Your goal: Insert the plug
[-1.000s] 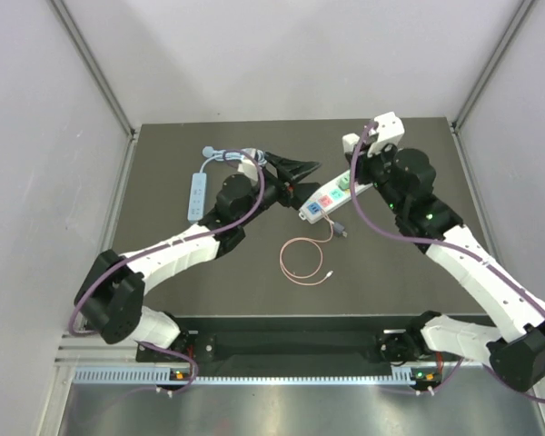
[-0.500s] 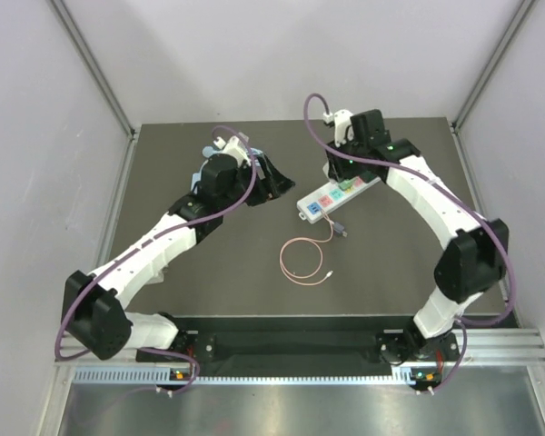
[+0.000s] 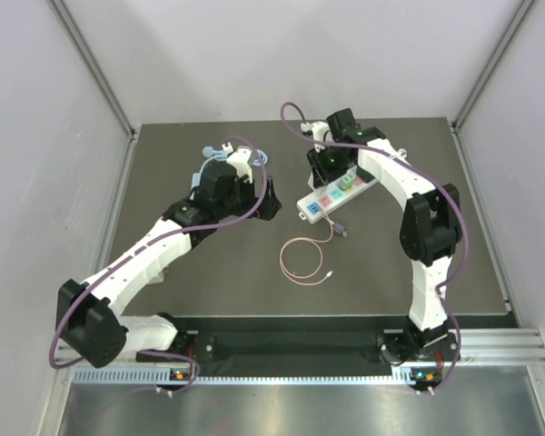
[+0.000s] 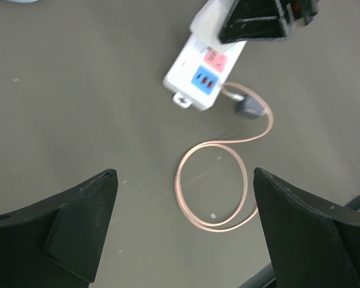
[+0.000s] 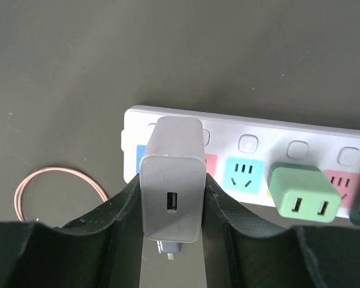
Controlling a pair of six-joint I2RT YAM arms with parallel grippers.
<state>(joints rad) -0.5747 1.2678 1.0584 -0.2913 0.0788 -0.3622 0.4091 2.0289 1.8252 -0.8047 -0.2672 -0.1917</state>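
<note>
My right gripper is shut on the plug, a pale grey USB charger block whose port faces the camera. It hangs just above the left end of the white power strip, over the blue and pink sockets. In the top view the right gripper hovers at the strip. My left gripper stands wide open and holds nothing, to the left of the strip. In the left wrist view its fingers frame bare mat and the pink cable loop.
A green plug sits in the strip to the right of the held charger, with a darker one at the frame's edge. The pink cable with its grey connector lies in front of the strip. A second, light blue strip lies at the far left.
The left gripper has opened wide and shifted left and nearer. The right arm has swung left along the strip, carrying the charger over its left end.
</note>
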